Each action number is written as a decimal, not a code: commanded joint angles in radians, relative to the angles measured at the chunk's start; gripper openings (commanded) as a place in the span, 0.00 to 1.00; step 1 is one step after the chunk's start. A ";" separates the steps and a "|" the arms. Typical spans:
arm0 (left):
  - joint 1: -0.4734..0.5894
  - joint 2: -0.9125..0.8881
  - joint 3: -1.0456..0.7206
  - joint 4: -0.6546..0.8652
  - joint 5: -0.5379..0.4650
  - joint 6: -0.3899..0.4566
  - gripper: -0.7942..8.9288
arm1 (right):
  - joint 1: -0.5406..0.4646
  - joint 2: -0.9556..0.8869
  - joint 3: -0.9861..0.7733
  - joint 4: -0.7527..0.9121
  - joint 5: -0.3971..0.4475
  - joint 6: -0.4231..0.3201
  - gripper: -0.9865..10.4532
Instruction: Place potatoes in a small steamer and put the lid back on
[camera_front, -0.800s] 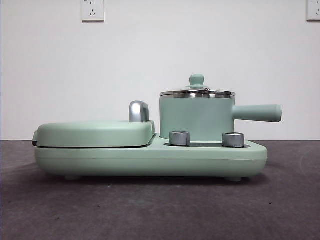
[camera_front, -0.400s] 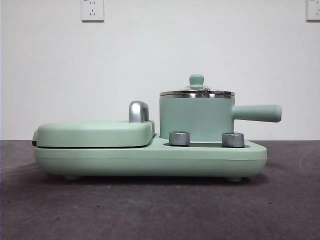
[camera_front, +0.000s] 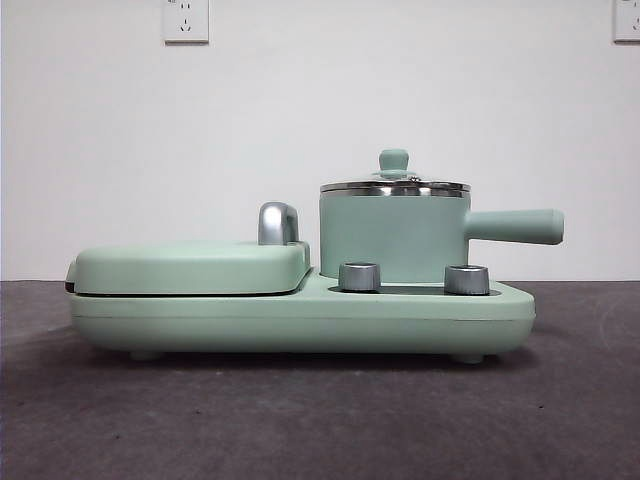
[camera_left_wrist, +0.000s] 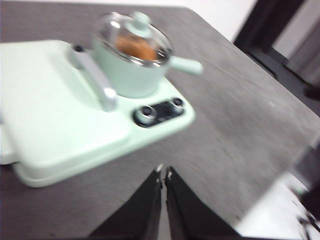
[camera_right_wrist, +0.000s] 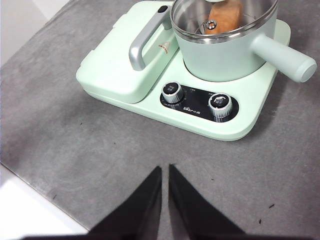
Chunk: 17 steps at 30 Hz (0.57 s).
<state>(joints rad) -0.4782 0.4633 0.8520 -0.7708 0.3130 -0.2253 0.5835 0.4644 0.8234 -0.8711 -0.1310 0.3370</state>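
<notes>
Hanging above bare grey table (camera_right_wrist: 60, 125), the right gripper (camera_right_wrist: 164, 172) has its two black jaws drawn together with only a thin slit between them, grasping nothing. The left gripper (camera_left_wrist: 163, 175) is likewise clenched and empty, poised over the tabletop short of the mint-green cooker base (camera_left_wrist: 150, 132).

One small steamer (camera_front: 393, 238) stands on that base at centre right of the front view, its single straight handle (camera_front: 515, 226) pointing toward the right edge. One lid (camera_front: 394, 184) sits flat on its steel rim, green knob on top. Through the glass, at the top of the right wrist picture, one orange-brown potato (camera_right_wrist: 225, 17) lies inside the pot.

Two chrome dials (camera_right_wrist: 172, 92) sit on a black panel in front of the pot; the small white print beneath them is too fine to read. One flat griddle cover (camera_front: 190, 266) with one chrome handle (camera_front: 277, 223) fills the lower left of the appliance. Two wall sockets (camera_front: 186, 20) show at the front view's top edge.
</notes>
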 joint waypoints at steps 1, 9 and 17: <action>0.075 -0.037 -0.036 0.026 0.001 0.082 0.10 | 0.009 0.003 0.009 0.011 0.000 -0.008 0.10; 0.308 -0.281 -0.385 0.251 0.000 0.269 0.10 | 0.009 0.003 0.009 0.011 0.000 -0.008 0.10; 0.404 -0.460 -0.659 0.433 -0.001 0.270 0.10 | 0.009 0.003 0.009 0.011 0.001 -0.008 0.10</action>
<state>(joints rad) -0.0761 0.0032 0.1959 -0.3653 0.3126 0.0242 0.5835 0.4644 0.8234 -0.8707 -0.1310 0.3370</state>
